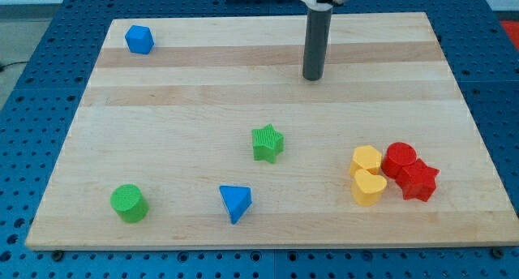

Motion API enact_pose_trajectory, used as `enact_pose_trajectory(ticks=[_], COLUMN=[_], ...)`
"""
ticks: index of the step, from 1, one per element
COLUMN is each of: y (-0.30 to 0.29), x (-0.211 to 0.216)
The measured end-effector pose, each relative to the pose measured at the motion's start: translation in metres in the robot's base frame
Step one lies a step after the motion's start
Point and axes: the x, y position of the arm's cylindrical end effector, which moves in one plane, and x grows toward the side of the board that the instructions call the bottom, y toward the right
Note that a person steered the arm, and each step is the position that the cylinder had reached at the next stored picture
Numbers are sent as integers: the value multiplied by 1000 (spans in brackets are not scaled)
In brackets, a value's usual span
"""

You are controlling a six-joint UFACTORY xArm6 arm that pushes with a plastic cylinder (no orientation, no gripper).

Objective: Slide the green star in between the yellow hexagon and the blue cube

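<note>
Your green star [268,143] sits flat near board centre: ridged top, five stubby points, nothing touching it. My tip [313,77] rests well above it toward the view's top, slightly right. No jaws here, just a bare rod. Yellow hexagon [366,159] lies right; blue cube [139,40] top-left.

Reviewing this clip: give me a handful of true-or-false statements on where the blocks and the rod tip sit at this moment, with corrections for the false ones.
1. My tip is touching the green star. False: it stands apart from it, toward the view's top.
2. The blue cube sits near the board's top-left corner. True.
3. The yellow hexagon lies at the view's right, touching a yellow heart. True.
4. The green cylinder is beside the red blocks. False: it sits at bottom left, far from them.
5. The blue triangle lies below the green star. True.
</note>
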Motion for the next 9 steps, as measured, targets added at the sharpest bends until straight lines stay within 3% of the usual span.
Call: enact_pose_trajectory(ticks=[1, 2, 3, 4, 5, 6, 9], y=[3, 72, 25, -53, -61, -85, -23], x=[36, 97, 154, 157, 178, 166, 32])
